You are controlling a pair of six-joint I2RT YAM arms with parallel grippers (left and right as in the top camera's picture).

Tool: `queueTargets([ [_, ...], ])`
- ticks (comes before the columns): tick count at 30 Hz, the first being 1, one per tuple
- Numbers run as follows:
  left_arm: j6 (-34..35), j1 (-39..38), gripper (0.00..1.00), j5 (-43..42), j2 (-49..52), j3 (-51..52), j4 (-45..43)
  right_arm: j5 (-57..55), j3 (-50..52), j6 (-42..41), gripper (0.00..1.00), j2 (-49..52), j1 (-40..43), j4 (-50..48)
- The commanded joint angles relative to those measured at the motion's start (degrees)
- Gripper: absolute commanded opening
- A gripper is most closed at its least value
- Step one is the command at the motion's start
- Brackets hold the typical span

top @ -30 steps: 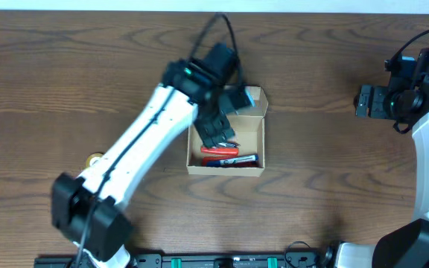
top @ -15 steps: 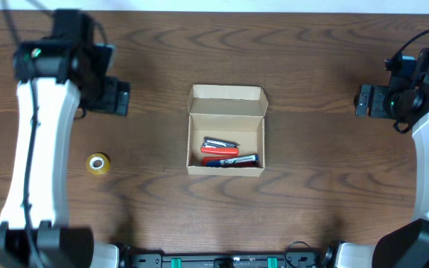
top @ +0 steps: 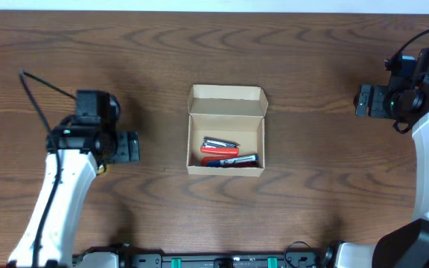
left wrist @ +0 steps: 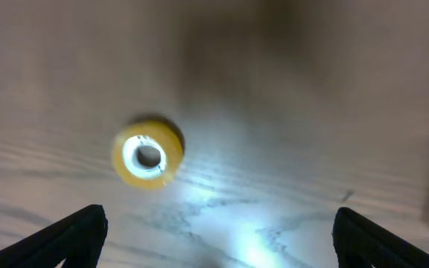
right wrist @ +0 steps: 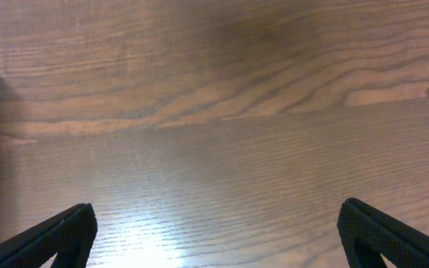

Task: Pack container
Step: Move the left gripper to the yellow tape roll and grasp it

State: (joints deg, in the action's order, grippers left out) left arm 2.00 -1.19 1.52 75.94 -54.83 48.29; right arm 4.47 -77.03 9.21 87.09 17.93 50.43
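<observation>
Where the overhead view shows the whole table (top: 311, 59), we find the container (top: 227, 100) at its centre, lid flap folded back toward the far edge and the compartment open upward. Three items lie in the near half of it: a silver tool (top: 220, 141), a red tool (top: 220, 150) and a dark pen-like item (top: 234, 159) against the near wall. The far half of the floor is bare.

The left gripper (top: 125, 147) hangs well left of the container. In its wrist view the left gripper (left wrist: 222, 238) has its fingers spread wide, one at each lower corner, with nothing between them. A yellow tape roll (left wrist: 148, 155) lies flat on the wood, left of the midline and beyond the fingertips. That view is soft, so we cannot read the roll's wall height.

The right gripper (top: 367, 100) is parked near the right edge, well apart from the container. Its wrist view shows the right gripper (right wrist: 218, 238) likewise spread wide over bare wood.

We judge the step in hand to be the approach to the roll, apparently the last loose item. The next move calls for shifting the left gripper until the roll sits between the fingers. It should then descend and close across the roll's outer wall. The carry should end over the bare far half of the compartment.
</observation>
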Motion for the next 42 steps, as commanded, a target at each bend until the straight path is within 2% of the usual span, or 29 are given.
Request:
queueTargets([
  [1, 2.34, 0.55, 0.95, 0.46, 2.91, 2.12, -1.31, 0.52, 0.07, -1.09, 0.99, -0.72, -0.02, -0.04],
  [5, 3.26, 0.76, 0.96, 3.02, 5.38, 2.16, -2.27, 0.52, 0.07, -1.09, 0.99, -0.72, -0.02, -0.04],
  [14, 3.41, 3.04, 0.95, 2.93, 8.50, 2.23, -5.35, 0.52, 0.07, -1.09, 0.99, -0.72, -0.02, -0.07],
  [42, 3.34, 4.17, 0.95, -3.52, 19.56, 5.38, -11.67, 0.52, 0.07, -1.07, 0.99, -0.72, -0.02, -0.11],
])
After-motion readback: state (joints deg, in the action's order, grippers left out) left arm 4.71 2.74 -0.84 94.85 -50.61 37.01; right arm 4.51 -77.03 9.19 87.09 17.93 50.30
